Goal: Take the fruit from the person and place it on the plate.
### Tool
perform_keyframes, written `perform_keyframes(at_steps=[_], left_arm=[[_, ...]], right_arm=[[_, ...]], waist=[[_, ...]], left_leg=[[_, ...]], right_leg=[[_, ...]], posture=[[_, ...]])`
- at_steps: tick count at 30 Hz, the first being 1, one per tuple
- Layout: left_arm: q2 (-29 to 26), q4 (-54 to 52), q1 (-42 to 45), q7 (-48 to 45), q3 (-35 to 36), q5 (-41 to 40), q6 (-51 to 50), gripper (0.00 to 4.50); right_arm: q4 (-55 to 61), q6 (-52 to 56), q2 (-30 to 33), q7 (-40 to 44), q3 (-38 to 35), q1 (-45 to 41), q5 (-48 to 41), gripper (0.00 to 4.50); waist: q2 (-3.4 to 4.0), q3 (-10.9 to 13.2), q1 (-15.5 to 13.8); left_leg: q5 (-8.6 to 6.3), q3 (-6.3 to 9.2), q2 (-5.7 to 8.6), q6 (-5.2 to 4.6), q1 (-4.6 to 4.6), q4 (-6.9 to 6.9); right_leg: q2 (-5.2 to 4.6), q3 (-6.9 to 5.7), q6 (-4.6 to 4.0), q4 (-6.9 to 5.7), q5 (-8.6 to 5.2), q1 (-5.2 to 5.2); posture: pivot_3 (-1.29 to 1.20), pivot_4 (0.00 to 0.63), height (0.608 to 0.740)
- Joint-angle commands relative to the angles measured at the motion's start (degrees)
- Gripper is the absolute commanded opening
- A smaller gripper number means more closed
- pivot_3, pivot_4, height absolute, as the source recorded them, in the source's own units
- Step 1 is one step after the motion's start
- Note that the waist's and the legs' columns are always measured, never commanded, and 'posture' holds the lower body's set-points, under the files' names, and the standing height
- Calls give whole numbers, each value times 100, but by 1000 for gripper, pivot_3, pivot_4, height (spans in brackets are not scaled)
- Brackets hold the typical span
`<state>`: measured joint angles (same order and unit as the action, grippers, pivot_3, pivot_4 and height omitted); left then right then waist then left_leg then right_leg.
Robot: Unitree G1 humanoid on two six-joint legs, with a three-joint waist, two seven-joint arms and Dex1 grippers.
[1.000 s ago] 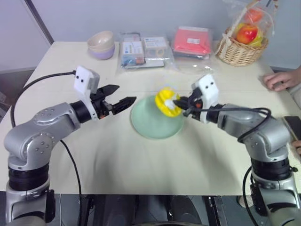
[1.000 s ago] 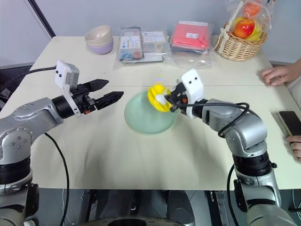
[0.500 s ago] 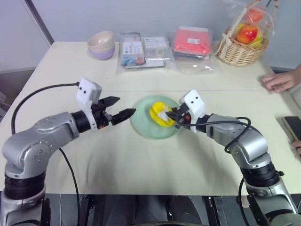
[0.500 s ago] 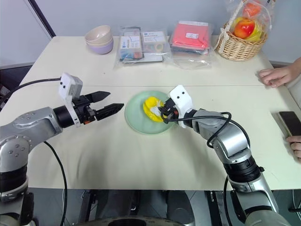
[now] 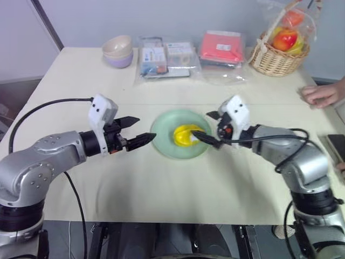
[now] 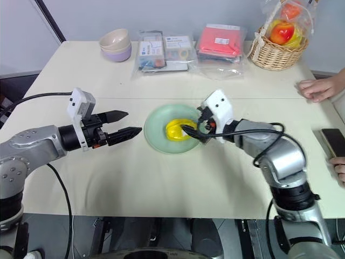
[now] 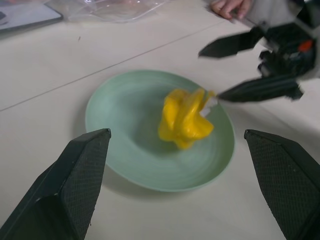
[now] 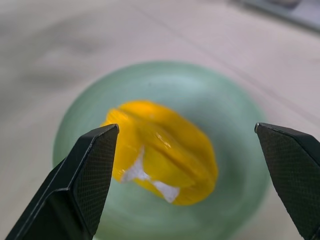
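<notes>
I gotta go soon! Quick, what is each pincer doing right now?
Left pincer: open, holding nothing.
Right pincer: open, holding nothing; the fruit lies on the plate.

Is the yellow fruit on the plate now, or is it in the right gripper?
On the plate. The fruit lies on the plate, and the right gripper is open, its fingers apart on either side.
</notes>
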<state>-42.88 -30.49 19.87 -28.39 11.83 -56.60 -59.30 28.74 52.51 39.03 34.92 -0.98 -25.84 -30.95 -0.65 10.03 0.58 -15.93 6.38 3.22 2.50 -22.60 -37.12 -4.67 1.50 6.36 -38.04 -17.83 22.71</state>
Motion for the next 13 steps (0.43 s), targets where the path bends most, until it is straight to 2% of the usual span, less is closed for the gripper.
perform_keyframes(at_steps=[1,7,13], left_arm=[[-95,-97,8,-135,16,80,152,4500],[-149,-2,-1,-347,-20,225,280,4500],[-179,-38,5,-536,-73,286,346,4500]], right_arm=[[739,48,492,548,-936,211,-691,4450],[960,160,1214,853,-1944,885,-1133,4450],[1001,77,1431,817,-2245,1284,-1179,4450]], waist=[[0,0,2],[-1,0,14],[-1,0,10]], left_leg=[[-1,1,-1,-2,0,0],[-3,0,-2,-5,7,0],[-3,-1,-4,-6,8,0]], right_leg=[[1,0,0,1,0,-1],[1,-2,0,2,0,-10],[2,-2,0,3,0,-12]], posture=[[0,150,740],[0,150,740],[0,150,740]])
